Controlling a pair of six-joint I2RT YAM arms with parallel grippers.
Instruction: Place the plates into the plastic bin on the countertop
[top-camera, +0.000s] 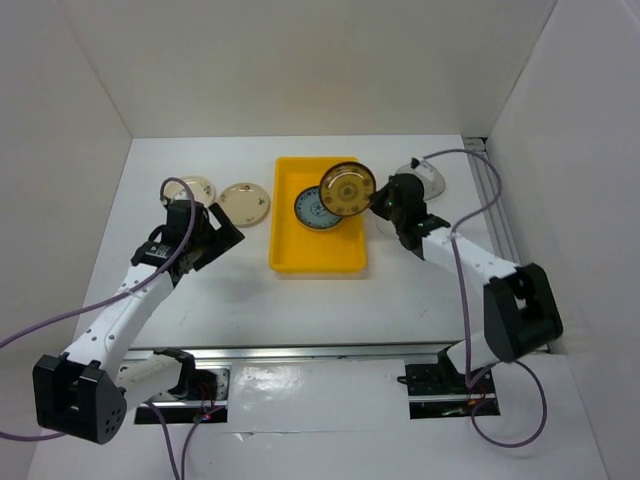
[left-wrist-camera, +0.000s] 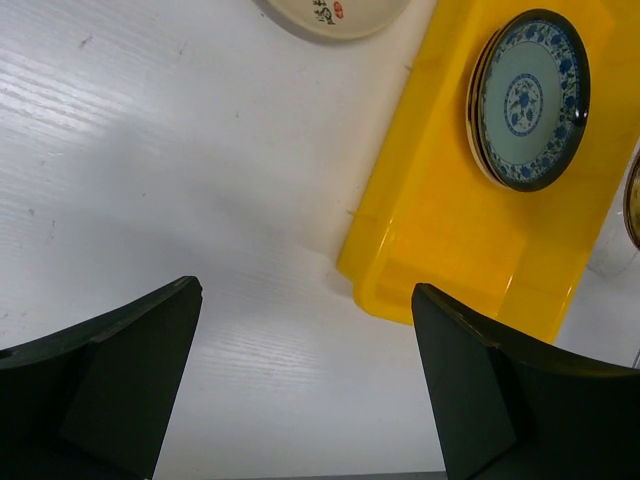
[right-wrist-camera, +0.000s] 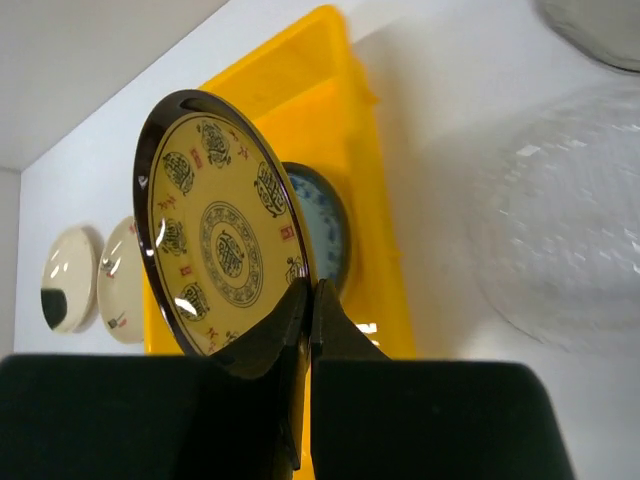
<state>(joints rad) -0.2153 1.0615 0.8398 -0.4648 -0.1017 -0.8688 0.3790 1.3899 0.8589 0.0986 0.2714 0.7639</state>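
- Left pincer (left-wrist-camera: 307, 288) spread wide above the tabletop (top-camera: 400, 290), left of the bin.
- One yellow bin (top-camera: 300, 255) with a stack of plates inside, a blue-patterned one on top.
- Right pincer (right-wrist-camera: 310, 300) pinching one gold plate (top-camera: 347, 190) by its rim, tilted over the bin.
- Two cream plates (top-camera: 245, 201) (top-camera: 193, 188) on the tabletop, left of the bin.
- Two clear glass plates (right-wrist-camera: 570, 250) to the right of the bin.

**Gloss, glaze and matt**

The bin (left-wrist-camera: 470, 250) is smooth yellow plastic with a soft sheen. The counter (left-wrist-camera: 150, 150) is matt white with fine streaks. The gold plate (right-wrist-camera: 215, 240) has a glossy glaze and a dark, mirror-bright rim. The blue plate (left-wrist-camera: 528, 98) is glazed and shiny too. A glass plate (right-wrist-camera: 570, 230) is clear, with a pressed, bumpy texture. The fingers (left-wrist-camera: 120, 390) of the left end effector (left-wrist-camera: 305, 290) look like matt black plastic.
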